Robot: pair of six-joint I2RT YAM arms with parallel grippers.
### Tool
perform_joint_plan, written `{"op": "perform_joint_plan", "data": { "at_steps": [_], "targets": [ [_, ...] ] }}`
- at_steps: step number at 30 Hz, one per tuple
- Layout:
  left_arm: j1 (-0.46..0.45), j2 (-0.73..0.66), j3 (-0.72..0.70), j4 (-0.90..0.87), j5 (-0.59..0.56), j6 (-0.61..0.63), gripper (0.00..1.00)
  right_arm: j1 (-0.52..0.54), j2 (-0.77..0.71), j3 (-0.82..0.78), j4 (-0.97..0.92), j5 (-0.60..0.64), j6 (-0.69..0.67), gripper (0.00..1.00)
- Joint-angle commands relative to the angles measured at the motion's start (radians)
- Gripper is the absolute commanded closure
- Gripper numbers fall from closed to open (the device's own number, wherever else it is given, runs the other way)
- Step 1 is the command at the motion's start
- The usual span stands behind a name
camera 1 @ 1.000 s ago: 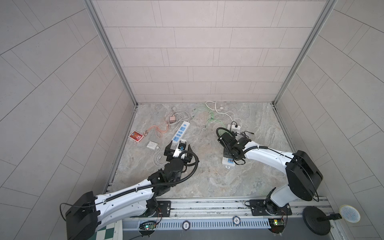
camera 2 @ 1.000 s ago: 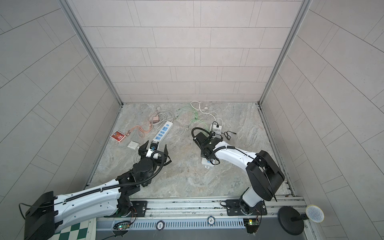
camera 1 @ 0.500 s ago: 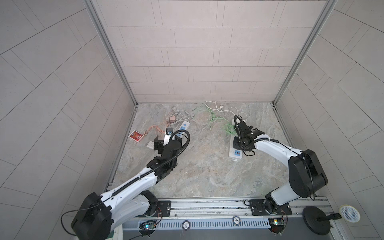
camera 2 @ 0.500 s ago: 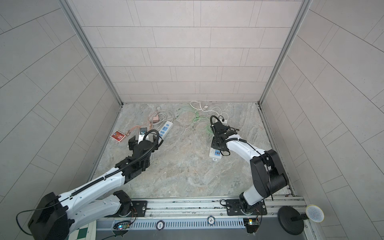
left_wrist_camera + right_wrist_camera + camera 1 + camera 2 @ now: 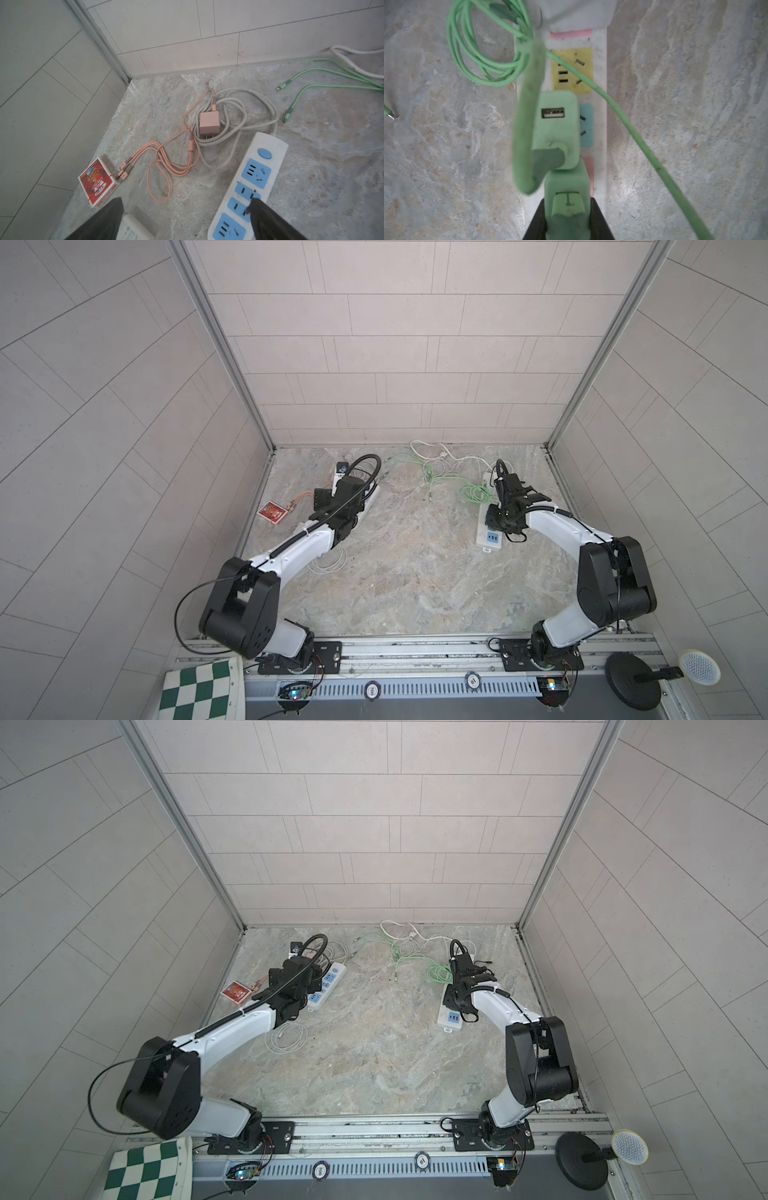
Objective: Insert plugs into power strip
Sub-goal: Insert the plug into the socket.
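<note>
My right gripper [image 5: 568, 200] is shut on a mint green plug [image 5: 557, 128], whose green cable [image 5: 483, 68] loops off to one side. The plug stands over the blue and pink sockets of a white power strip [image 5: 600, 68]; its prongs are hidden. In both top views this strip [image 5: 490, 537] [image 5: 449, 1019] lies at the right under that gripper [image 5: 496, 521]. My left gripper [image 5: 185, 200] is open above the floor, one finger [image 5: 266, 220] over a second, blue-socketed power strip [image 5: 268, 166] [image 5: 330, 984]. A dusty pink plug [image 5: 209, 124] lies ahead on a grey cord coil.
A red card pack [image 5: 97, 182] [image 5: 272, 512] lies by the left wall, touching the pink cable ends [image 5: 124, 168]. A white adapter [image 5: 133, 228] sits beside my left finger. A white cable coil [image 5: 328, 564] lies under the left forearm. Green and white cables [image 5: 436, 464] trail along the back wall.
The left arm reached forward toward the back wall, over the blue-socketed strip, still open. The right gripper moved right and back with the green plug, and its strip shifted right too.
</note>
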Motion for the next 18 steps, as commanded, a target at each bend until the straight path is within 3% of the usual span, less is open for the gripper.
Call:
{"op": "perform_joint_plan", "data": {
  "at_steps": [1, 7, 18],
  "targets": [
    [0.032, 0.081, 0.066, -0.112, 0.124, -0.009, 0.00, -0.038, 0.052, -0.055, -0.159, 0.081, -0.015, 1.00],
    [0.038, 0.228, 0.176, -0.198, 0.181, 0.003, 0.00, -0.040, -0.001, -0.044, -0.171, -0.006, -0.025, 0.97],
    [0.040, 0.395, 0.392, -0.432, 0.328, -0.018, 0.00, -0.040, -0.072, -0.011, -0.207, -0.062, -0.026, 0.77]
  ]
}}
